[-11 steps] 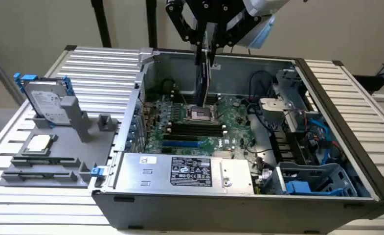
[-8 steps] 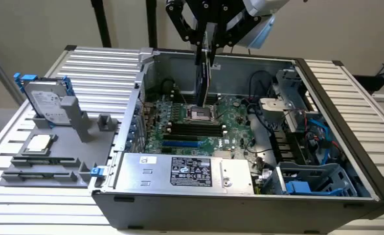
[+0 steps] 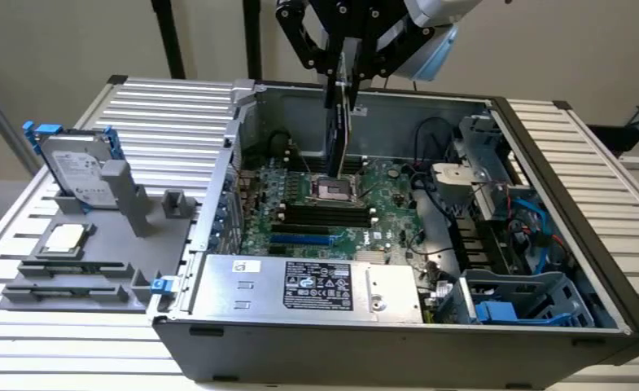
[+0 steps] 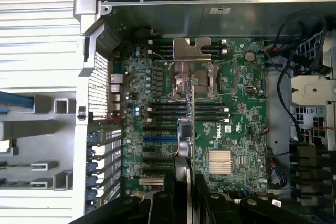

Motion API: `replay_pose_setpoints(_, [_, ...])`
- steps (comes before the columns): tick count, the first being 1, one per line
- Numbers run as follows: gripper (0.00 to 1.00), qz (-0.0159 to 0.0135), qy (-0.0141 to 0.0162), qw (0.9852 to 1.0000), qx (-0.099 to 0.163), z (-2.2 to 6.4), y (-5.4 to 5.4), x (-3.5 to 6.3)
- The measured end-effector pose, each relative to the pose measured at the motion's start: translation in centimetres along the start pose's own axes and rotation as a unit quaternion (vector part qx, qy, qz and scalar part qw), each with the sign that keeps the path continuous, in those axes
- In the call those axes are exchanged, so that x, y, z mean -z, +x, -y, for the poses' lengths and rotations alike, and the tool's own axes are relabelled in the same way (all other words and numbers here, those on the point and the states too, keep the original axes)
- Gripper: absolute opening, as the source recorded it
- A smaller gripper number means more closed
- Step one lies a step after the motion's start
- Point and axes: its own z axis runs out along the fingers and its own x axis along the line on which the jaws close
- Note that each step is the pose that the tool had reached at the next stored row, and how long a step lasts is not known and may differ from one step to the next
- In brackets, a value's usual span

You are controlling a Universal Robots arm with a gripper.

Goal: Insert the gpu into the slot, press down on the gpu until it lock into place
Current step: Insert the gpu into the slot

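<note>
My gripper (image 3: 347, 75) hangs above the open computer case, shut on the gpu (image 3: 341, 122), a thin black card held upright on its edge. The card's lower end hovers over the motherboard near the square silver processor socket (image 3: 334, 189). The bright-blue slot (image 3: 300, 240) lies lower on the board, beyond the black memory strips (image 3: 325, 216), apart from the card. In the wrist view the gpu (image 4: 190, 145) appears edge-on, running out from my gripper (image 4: 189, 195) across the board. The blue slot (image 4: 159, 138) lies beside it, crosswise to the card's line.
A large silver labelled metal box (image 3: 308, 285) sits inside the case by its near wall. A blue drive cage (image 3: 514, 297) and cables (image 3: 439, 134) crowd the exterior view's right. A grey fixture (image 3: 91, 244) with a hard drive (image 3: 78, 167) stands outside the case.
</note>
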Motion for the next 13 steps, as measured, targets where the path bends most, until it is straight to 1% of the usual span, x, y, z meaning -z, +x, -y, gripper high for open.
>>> replay_pose_setpoints(7, [0.26, 0.0, 0.0, 1.0, 0.0, 0.0, 0.0, 0.0])
replay_pose_setpoints(10, [0.26, -0.0001, 0.0001, 1.0, 0.001, -0.16, -0.1, 0.0])
replay_pose_setpoints(13, [0.26, -0.0012, 0.0006, 0.9999, 0.016, -0.18, -0.13, -0.01])
